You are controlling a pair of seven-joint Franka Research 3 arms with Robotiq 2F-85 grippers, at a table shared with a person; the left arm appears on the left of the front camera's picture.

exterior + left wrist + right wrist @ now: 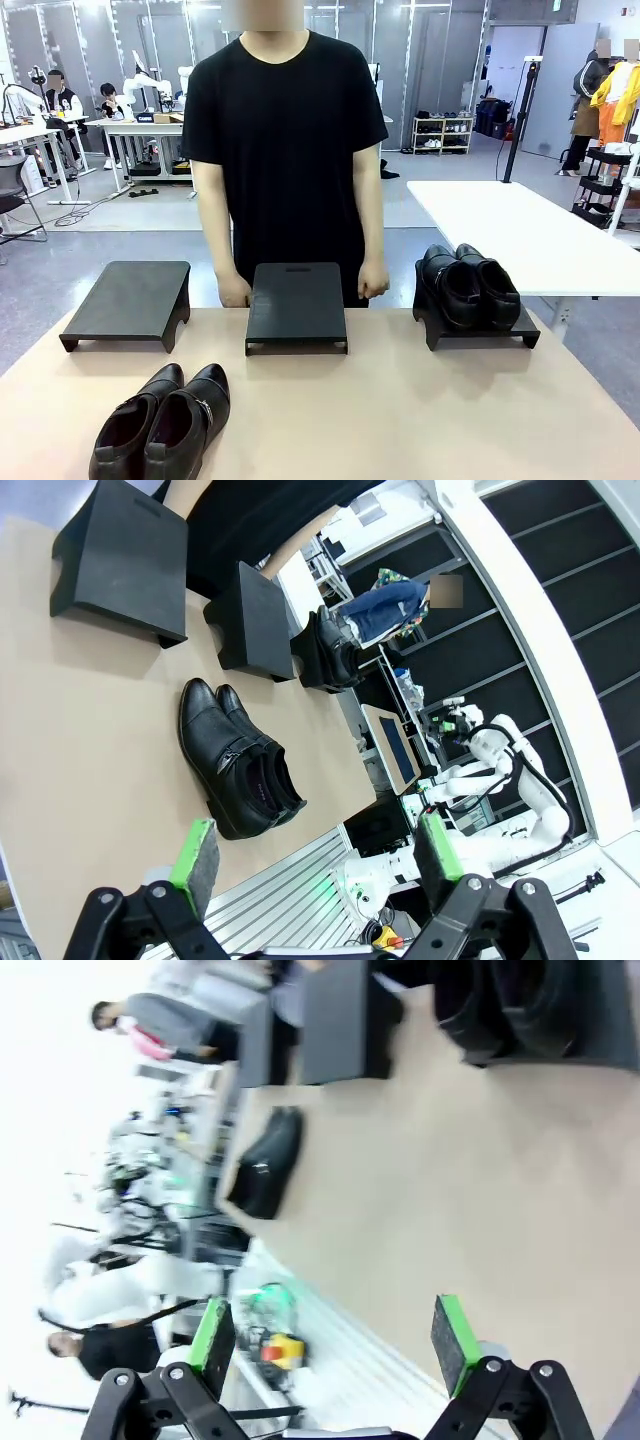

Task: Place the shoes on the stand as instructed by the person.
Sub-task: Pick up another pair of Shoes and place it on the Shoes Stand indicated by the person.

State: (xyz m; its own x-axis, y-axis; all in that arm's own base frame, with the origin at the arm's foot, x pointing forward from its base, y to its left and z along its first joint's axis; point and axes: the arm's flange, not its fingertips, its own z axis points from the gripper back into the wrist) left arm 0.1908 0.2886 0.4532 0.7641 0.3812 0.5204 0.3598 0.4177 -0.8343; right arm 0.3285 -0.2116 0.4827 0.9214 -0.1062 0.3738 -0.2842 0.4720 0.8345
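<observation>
A flat beige worktop (400,400) is seen with three low black rectangular stands set in a row along its far side. The left stand (128,298) and the middle stand (296,300) are bare on top. On the right stand (500,339) one pair of glossy black leather dress shoes (468,285) is placed side by side, touching, with the rounded toes turned toward the far side. The second pair of glossy black dress shoes (165,425) is laid on the worktop itself, near its left front edge, in front of the left stand and well apart from it. These two shoes are pressed together, with the toes pointed toward the far side and the dark insides shown.

A person in a plain black short-sleeved T-shirt (280,130) is stood at the far edge behind the middle stand. One hand (235,292) is rested just beside that stand's left corner and the other hand (373,282) just beside its right corner.

In the left wrist view, the left fingers (197,852) with green pads are held wide apart above the worktop, with nothing between them. In the right wrist view, the right fingers (212,1335) are likewise spread apart and nothing is gripped.
</observation>
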